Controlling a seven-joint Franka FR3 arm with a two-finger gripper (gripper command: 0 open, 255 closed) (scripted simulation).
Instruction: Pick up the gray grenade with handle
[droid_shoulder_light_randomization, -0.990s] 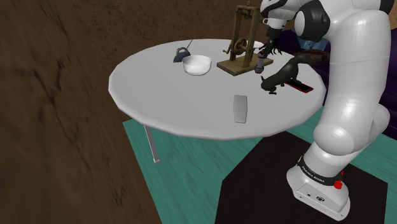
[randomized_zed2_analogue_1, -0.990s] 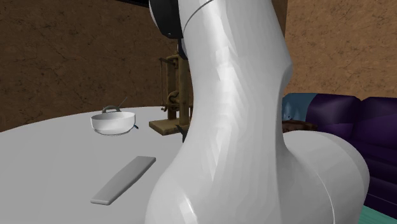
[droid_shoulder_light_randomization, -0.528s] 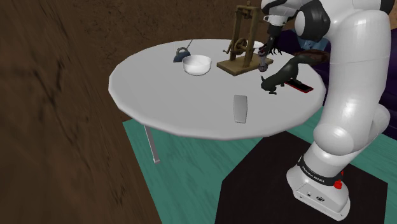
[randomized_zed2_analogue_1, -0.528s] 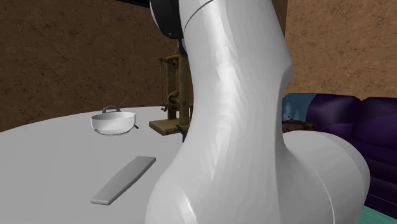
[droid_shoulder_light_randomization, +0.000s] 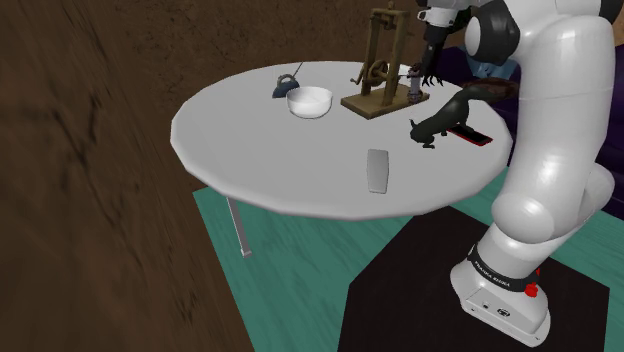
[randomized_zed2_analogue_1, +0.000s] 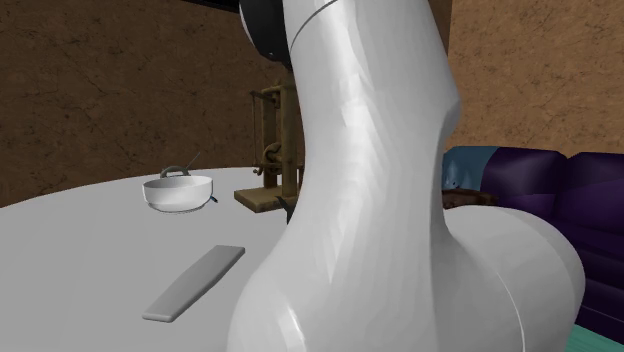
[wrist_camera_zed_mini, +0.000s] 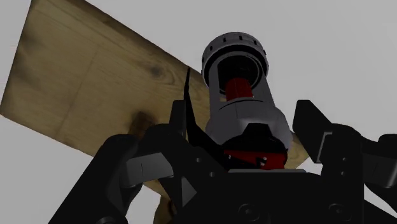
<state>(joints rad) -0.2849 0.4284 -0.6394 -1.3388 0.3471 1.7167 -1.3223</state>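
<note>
Grenade (wrist_camera_zed_mini: 242, 95) sits clasped between the two fingers of my gripper (wrist_camera_zed_mini: 245, 130), its ribbed cap poking out past the fingertips and the wooden board (wrist_camera_zed_mini: 89, 95) just beyond it. It is a gray, hard-looking cylinder with a red core showing through an opening. I judge it stiff, smooth and fairly heavy, so squeezing across the thick lower body suits it best.

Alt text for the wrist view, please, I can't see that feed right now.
A gray grenade with a red core sits clasped between the black jaws of the gripper. Behind it lies a wooden board on a pale gray surface.
</note>
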